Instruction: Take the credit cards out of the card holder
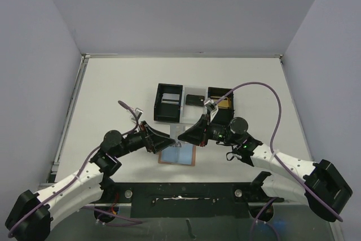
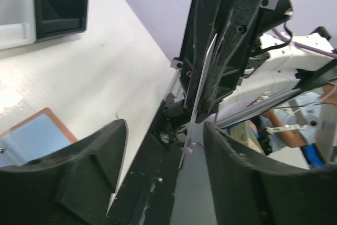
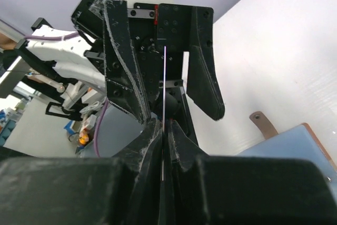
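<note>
Right gripper: jaws pressed together, pinching one thin pale card by its edge. The card is seen edge-on in the right wrist view, but the left one shows a narrow strip of its pale white face.

Left gripper: jaws spread wide, facing the right gripper tip to tip. The card stands in the gap between its fingers, touching neither one.

Wallet: lies open and flat on the table just below the two grippers, blue lining up, brown edge around it. Its far part is covered by the gripper tips in the top view. A small brown tab sticks out at one side.

Tray: black, three compartments, white middle, beyond the grippers and well apart from the wallet.
- Left compartment: silver-grey card.
- Middle: black card.
- Right compartment: gold card, partly hidden by the right wrist and its purple cable.

Table: plain white, glossy, with a raised rim at the left and far sides.

Walls: pale lilac-grey panels on three sides. The wrist views show blurred clutter past the table edge, too unclear to name.
</note>
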Robot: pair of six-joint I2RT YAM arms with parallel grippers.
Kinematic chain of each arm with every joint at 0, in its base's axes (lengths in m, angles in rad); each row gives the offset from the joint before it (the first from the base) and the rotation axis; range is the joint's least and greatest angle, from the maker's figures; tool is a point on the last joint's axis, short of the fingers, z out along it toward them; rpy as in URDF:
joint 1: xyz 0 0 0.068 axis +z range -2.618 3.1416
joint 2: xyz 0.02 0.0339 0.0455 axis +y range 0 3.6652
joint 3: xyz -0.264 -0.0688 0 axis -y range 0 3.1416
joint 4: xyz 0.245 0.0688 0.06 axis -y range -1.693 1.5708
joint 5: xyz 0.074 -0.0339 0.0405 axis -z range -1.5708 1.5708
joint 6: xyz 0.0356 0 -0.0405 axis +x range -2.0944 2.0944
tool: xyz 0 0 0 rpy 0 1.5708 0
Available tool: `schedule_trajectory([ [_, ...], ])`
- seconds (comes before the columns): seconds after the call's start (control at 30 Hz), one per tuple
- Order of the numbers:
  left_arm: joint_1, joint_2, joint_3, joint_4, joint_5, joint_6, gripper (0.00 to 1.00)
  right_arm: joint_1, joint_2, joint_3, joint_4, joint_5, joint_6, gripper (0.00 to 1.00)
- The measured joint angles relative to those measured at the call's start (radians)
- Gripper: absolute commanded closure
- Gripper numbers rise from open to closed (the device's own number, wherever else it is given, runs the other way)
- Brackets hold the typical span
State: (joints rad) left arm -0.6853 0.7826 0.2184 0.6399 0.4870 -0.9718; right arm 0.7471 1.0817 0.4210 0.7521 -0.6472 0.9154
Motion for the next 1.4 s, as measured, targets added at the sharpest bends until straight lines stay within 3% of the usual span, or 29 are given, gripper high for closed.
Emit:
schedule_trajectory([
  [0.2, 0.0, -0.091, 0.065, -0.259, -0.119, 0.093, 0.32, 0.0, -0.069, 0.003, -0.155, 0.087, -0.072, 1.0],
  [0.43, 0.0, -0.111, 0.303, -0.653, -0.29, 0.277, 0.31, 0.003, -0.138, 0.051, -0.388, 0.252, -0.191, 1.0],
  [0.63, 0.025, -0.063, 0.434, -0.843, -0.398, 0.401, 0.3, 0.037, -0.141, 0.12, -0.533, 0.393, -0.301, 1.0],
  [0.8, 0.108, 0.025, 0.52, -0.994, -0.448, 0.465, 0.3, 0.106, -0.105, 0.219, -0.628, 0.516, -0.405, 1.0],
  [1.03, 0.4, 0.039, 0.523, -1.088, -0.515, 0.477, 0.29, 0.137, -0.009, 0.334, -0.728, 0.617, -0.511, 1.0],
  [1.2, 0.425, 0.029, 0.509, -1.126, -0.556, 0.468, 0.29, 0.137, 0.055, 0.395, -0.797, 0.688, -0.581, 1.0],
  [1.4, 0.425, -0.033, 0.504, -1.13, -0.574, 0.467, 0.28, 0.137, 0.203, 0.579, -0.897, 0.78, -0.686, 1.0],
])
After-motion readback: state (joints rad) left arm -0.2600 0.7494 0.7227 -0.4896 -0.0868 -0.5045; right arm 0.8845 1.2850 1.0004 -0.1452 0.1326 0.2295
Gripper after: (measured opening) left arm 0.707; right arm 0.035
